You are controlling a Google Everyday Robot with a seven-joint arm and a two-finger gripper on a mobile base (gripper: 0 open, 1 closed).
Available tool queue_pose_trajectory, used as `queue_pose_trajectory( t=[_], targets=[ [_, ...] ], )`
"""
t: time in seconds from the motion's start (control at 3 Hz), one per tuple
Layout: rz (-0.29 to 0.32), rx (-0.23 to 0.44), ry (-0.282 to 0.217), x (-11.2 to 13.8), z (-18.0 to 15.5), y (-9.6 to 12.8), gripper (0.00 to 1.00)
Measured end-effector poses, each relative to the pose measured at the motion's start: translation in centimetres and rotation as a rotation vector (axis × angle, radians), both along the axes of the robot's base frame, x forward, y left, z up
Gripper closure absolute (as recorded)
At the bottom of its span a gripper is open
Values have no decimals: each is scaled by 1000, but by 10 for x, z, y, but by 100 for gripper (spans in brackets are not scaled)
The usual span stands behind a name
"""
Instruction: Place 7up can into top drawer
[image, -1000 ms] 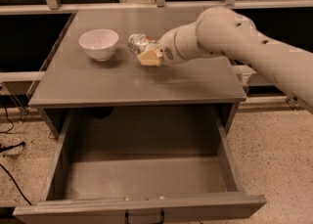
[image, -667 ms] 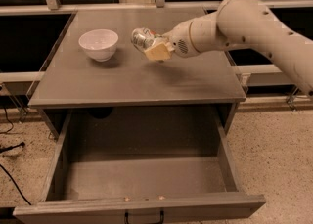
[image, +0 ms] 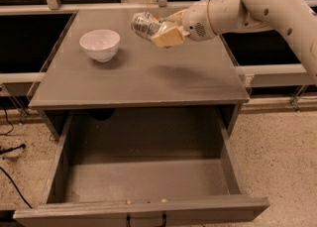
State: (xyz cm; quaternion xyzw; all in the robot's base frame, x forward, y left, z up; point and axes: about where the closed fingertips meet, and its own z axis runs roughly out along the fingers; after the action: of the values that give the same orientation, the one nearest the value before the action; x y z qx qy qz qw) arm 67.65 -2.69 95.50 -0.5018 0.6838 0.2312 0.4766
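Note that the two-finger gripper [image: 161, 30] had risen from the flat grey counter top [image: 148, 80] within the last second, taking the dented silvery-white 7up can [image: 143, 23] with it; the can, previously low beside the white round bowl [image: 100, 44], hung clear of the surface near the counter's back edge, right of the bowl; you could judge the lift complete and the carry to the deep grey top drawer [image: 143, 212], open below the front edge, outstanding. The tan fingers [image: 169, 35] were clamped on the can's right end; the can projected leftward from them, tilted, well behind the drawer.
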Motion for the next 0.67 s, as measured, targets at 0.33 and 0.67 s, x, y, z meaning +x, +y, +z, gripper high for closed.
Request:
queue_pose_trajectory(
  t=[0.33,0.67],
  targets=[
    [0,0,0,0,0,0,100],
    [66,-34,14,-16,7,11,100]
  ],
)
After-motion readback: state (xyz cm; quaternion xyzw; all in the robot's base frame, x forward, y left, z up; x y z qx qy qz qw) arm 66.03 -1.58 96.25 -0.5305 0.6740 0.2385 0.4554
